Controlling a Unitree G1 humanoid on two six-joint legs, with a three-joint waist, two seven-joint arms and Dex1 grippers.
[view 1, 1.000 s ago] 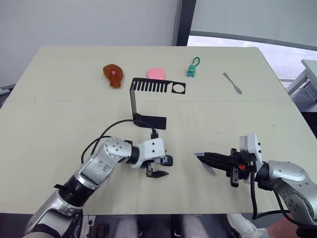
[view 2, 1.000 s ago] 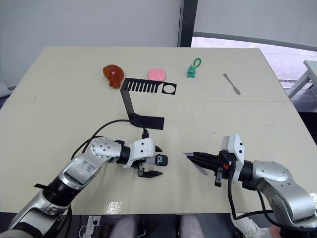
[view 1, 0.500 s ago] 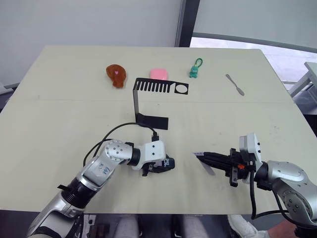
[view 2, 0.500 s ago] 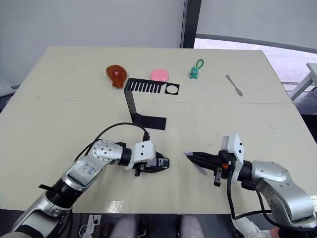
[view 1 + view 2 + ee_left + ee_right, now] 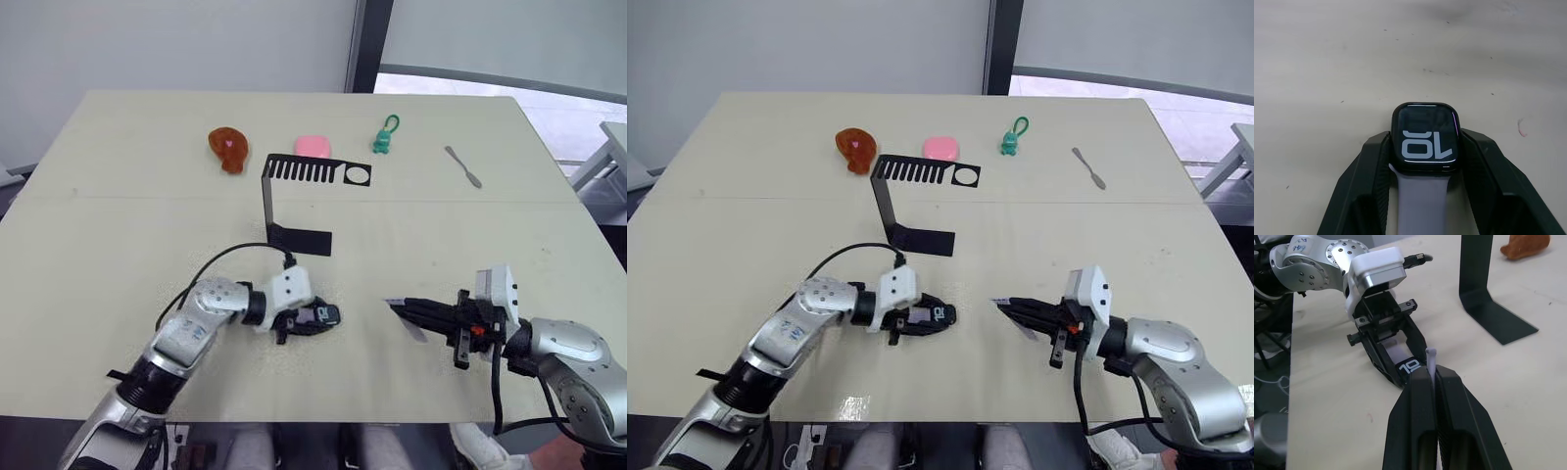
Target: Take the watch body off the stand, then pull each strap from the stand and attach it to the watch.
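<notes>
The watch body (image 5: 1423,137), black with pale digits, lies on the table with a pale-lavender strap (image 5: 1421,200) attached to it. My left gripper (image 5: 313,317) is shut on the watch body, and its fingers (image 5: 1371,181) press against both sides of the case. To the right, my right gripper (image 5: 409,307) is shut on the other whitish strap (image 5: 1431,354). That strap's tip sticks out past the fingertips and points toward the watch, a short gap away. The black stand (image 5: 266,201) sits behind with its comb top bare.
Along the far side lie a brown object (image 5: 228,149), a pink object (image 5: 313,146), a green keychain figure (image 5: 383,135) and a grey spatula (image 5: 460,164). A black cable (image 5: 220,259) loops off my left wrist.
My left gripper has closed from open onto the watch body. The right gripper with its strap has stayed put.
</notes>
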